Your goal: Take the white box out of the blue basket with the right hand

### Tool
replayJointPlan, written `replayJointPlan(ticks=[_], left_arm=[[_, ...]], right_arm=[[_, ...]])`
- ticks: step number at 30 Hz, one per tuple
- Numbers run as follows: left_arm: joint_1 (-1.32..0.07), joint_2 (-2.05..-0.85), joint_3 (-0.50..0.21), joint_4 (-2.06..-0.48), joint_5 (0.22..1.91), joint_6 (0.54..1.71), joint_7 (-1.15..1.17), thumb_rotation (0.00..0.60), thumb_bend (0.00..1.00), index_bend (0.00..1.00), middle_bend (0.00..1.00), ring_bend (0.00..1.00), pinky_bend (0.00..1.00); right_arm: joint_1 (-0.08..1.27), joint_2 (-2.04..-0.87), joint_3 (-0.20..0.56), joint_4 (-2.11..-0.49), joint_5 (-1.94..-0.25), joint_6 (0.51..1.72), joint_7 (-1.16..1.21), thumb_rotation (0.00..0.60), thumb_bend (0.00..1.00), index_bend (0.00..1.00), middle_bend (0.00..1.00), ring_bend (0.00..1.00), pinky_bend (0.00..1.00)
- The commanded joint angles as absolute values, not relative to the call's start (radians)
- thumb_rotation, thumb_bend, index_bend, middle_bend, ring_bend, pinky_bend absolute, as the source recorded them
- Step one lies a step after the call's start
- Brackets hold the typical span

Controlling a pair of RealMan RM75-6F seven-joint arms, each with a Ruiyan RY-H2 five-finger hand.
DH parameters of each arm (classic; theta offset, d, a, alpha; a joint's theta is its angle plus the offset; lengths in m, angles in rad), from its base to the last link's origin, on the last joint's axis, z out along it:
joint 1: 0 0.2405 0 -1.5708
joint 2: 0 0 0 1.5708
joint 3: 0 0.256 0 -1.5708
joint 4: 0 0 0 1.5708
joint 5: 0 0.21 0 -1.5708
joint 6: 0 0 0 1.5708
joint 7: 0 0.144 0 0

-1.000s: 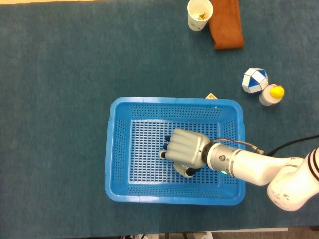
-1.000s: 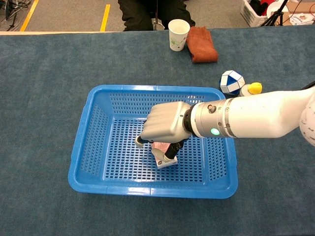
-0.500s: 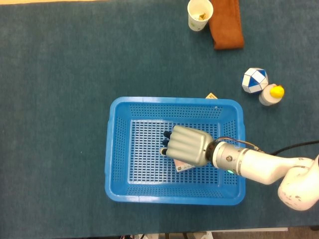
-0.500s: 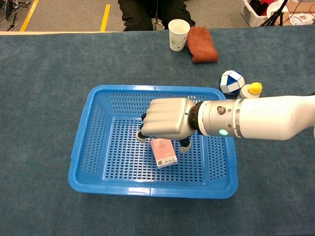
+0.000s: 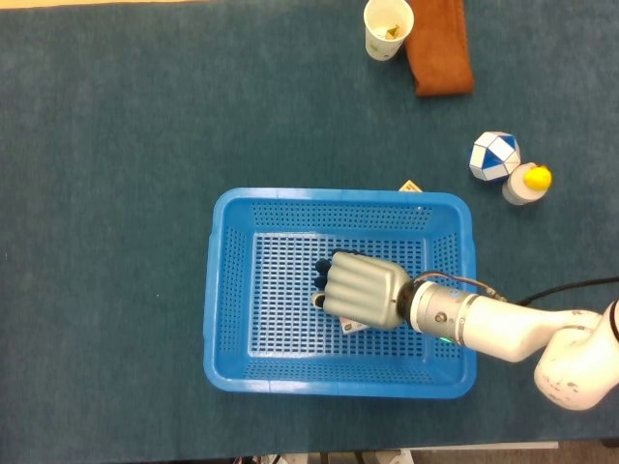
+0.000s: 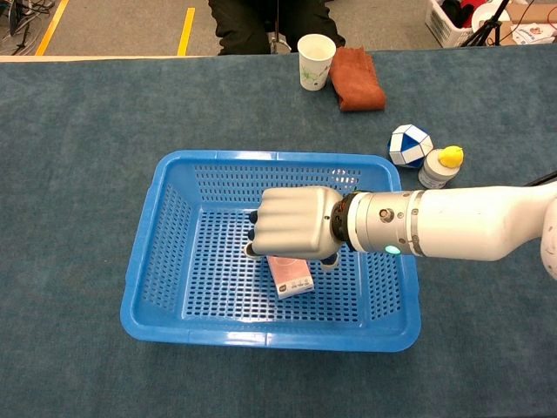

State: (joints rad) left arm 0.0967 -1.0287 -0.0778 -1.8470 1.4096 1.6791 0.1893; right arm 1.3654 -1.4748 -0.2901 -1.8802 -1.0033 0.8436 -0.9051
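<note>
The white box [image 6: 290,277], with a pink top face, lies flat on the floor of the blue basket [image 6: 144,252] near its middle. My right hand [image 6: 291,224] hangs palm down right over the box's far end, fingers curled downward on both sides of it. Whether they touch the box is hidden by the back of the hand. In the head view only a sliver of the box [image 5: 354,325] shows under the right hand [image 5: 363,288], inside the basket [image 5: 211,290]. My left hand is in neither view.
Beyond the basket stand a paper cup [image 6: 315,61] and a brown cloth [image 6: 357,78]. A blue-and-white ball [image 6: 409,144] and a yellow-capped bottle [image 6: 438,167] sit to the right of the basket. A small yellow item [image 5: 409,186] pokes out behind the basket's far rim.
A second ago the box already lay flat in the same place. The right hand shifted only slightly over the box.
</note>
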Motion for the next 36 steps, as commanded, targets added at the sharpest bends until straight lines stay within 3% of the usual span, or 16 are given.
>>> replayJointPlan(ticks=[1,23,36], left_arm=[[0.097,-1.028,-0.079,-1.848,1.409,1.679,0.189,0.600,0.25,0.31,0.34,0.23,0.21],[0.090,-1.025,-0.082,-1.846,1.391,1.660,0.179,0.600,0.25,0.31,0.34,0.23,0.21],[0.081,-1.025,-0.085,-1.836,1.378,1.641,0.164,0.600,0.25,0.31,0.34,0.23,0.20]], right_arm=[[1.341,-1.502,-0.290,-1.860,-1.017,0.857,-0.934,0.600,0.04,0.27,0.32,0.24,0.49],[1.217,-1.603,-0.268,-1.750,-1.105,0.892,-1.043,0.600,0.04,0.27,0.31,0.24,0.49],[1.172,-1.624,-0.243,-1.711,-1.161,0.868,-1.057,0.600,0.04,0.38,0.33,0.24,0.49]])
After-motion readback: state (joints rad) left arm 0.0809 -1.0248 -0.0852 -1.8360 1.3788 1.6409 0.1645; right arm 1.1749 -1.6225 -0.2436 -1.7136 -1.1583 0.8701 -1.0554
